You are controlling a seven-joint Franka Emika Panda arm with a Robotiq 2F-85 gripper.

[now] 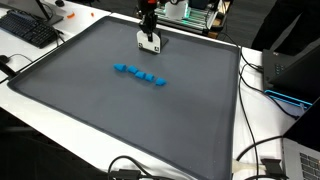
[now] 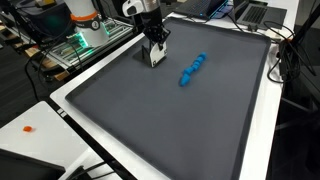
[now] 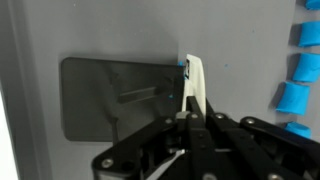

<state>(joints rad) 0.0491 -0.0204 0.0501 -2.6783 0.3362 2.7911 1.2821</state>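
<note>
My gripper point(image 1: 149, 36) is shut on a thin white flat piece point(image 1: 151, 43) and holds it upright just above the far part of a dark grey mat point(image 1: 90, 100). In both exterior views the gripper point(image 2: 153, 44) hangs straight down with the white piece point(image 2: 156, 56) below its fingers. In the wrist view the white piece point(image 3: 195, 85) sticks out edge-on from between the black fingers point(image 3: 192, 115), and a black plate with rounded corners shows to the left. A row of several small blue blocks point(image 1: 140, 75) lies mid-mat, apart from the gripper. The blocks also show in the other views point(image 2: 192, 70) point(image 3: 298, 70).
The mat lies on a white table point(image 1: 270, 140). A keyboard point(image 1: 28, 30) lies at one corner and a laptop point(image 2: 250, 12) near another. Cables point(image 1: 255, 155) run along the table edge. Equipment with green lights point(image 2: 85, 40) stands behind the arm.
</note>
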